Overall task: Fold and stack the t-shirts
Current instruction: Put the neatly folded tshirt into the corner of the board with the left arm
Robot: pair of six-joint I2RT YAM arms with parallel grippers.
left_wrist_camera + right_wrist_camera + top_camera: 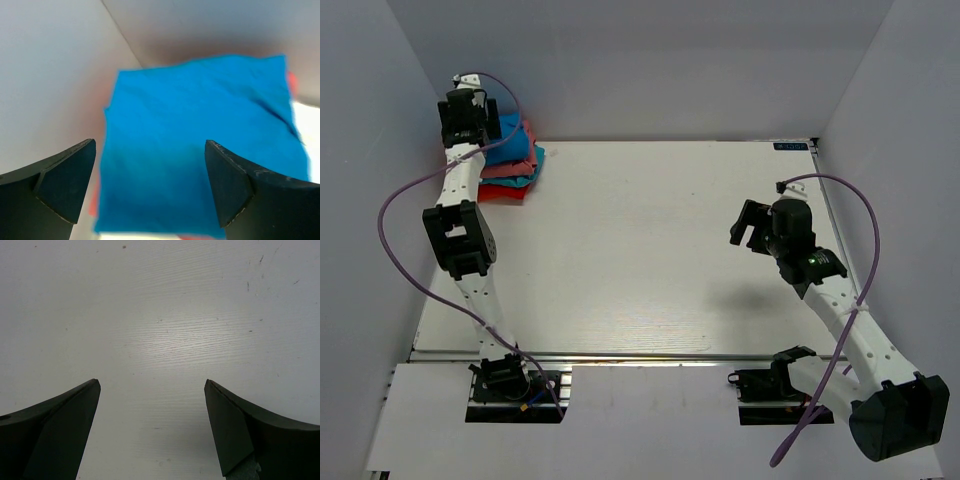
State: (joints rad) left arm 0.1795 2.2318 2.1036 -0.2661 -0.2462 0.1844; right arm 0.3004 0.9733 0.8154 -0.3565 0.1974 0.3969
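Note:
A small pile of folded t-shirts (510, 165) sits at the table's far left corner. The royal-blue shirt (512, 138) lies flat on top, with a salmon layer (504, 171) and a red one (504, 192) below it. My left gripper (472, 125) hovers above the pile, jaws open. In the left wrist view the blue shirt (200, 125) fills the space beneath the open left gripper (150, 150), untouched, and red edges (291, 82) peek out at its side. My right gripper (748, 225) hangs open over bare table at the right; the right wrist view shows nothing between the gripper's (152, 387) fingers.
The white table (640, 250) is boxed in by grey walls (380, 150) on the left, back and right. The pile lies close to the left wall (50, 75). A purple cable (395, 230) loops off the left arm, another off the right arm (865, 215).

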